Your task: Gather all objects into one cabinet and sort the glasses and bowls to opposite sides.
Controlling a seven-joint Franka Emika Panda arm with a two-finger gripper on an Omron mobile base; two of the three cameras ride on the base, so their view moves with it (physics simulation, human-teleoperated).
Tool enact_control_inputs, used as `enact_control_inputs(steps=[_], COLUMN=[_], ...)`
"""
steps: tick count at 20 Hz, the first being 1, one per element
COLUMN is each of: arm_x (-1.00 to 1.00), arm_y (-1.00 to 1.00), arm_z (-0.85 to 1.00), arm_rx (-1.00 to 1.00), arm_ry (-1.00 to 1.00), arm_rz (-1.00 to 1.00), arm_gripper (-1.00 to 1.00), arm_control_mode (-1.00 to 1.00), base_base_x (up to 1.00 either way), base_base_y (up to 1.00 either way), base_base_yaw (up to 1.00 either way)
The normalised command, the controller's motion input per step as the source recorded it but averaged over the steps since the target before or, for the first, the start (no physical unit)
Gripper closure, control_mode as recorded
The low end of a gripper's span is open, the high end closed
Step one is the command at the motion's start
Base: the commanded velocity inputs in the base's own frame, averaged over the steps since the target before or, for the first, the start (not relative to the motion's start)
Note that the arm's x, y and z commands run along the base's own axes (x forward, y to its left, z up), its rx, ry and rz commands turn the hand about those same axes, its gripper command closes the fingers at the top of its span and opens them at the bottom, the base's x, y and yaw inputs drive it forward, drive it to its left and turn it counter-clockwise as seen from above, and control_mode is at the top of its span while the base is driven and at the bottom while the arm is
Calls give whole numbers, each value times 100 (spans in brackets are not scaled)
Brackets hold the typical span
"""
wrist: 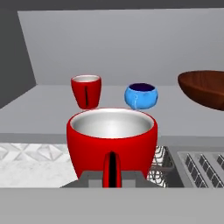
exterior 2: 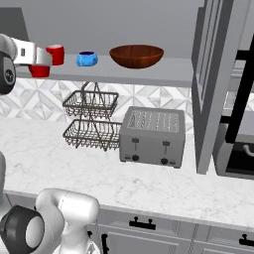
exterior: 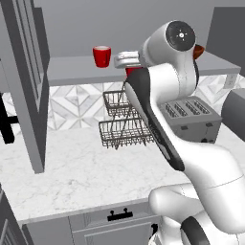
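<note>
We've got one red cup (wrist: 111,142) pinched in the gripper (wrist: 111,175), jaws closed on its handle. It sits low centre in the hand view, just short of the cabinet shelf (wrist: 52,109) edge; in the right base view it shows at far left, under the white hand.

Other task items on the shelf: second red cup (wrist: 86,91) upper left of centre, blue bowl (wrist: 141,96) just right of it w/ a gap, brown bowl (wrist: 205,87) at the right edge, well apart.

Handling, our read: the cup looks rigid, light, smooth-sided, so prob. slippery. A handle pinch seems ok, but we'd keep it upright and set it down gently, as it may be breakable. The blue bowl is small and rounded, so a rim pinch looks best. The brown bowl is wide and shallow; we'd take it by the rim, expecting more weight and some tilt.

Below the shelf: wire rack (exterior 2: 92,119), toaster (exterior 2: 153,136).

No brands, labels or readable text anywhere; a dark vertical stripe on each cup is the only marking.
</note>
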Motion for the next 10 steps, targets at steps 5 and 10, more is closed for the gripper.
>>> enact_control_inputs(steps=[5,10], arm_x=[46,37], arm_y=[0,1], arm_z=[-7,0], arm_rx=[0,0], arm_ry=[-1,0], arm_rz=[0,0], arm_gripper=[100,100], arm_control_mode=[-100,-100], base_base_x=[0,0], base_base_y=[0,0], base_base_yaw=[0,0])
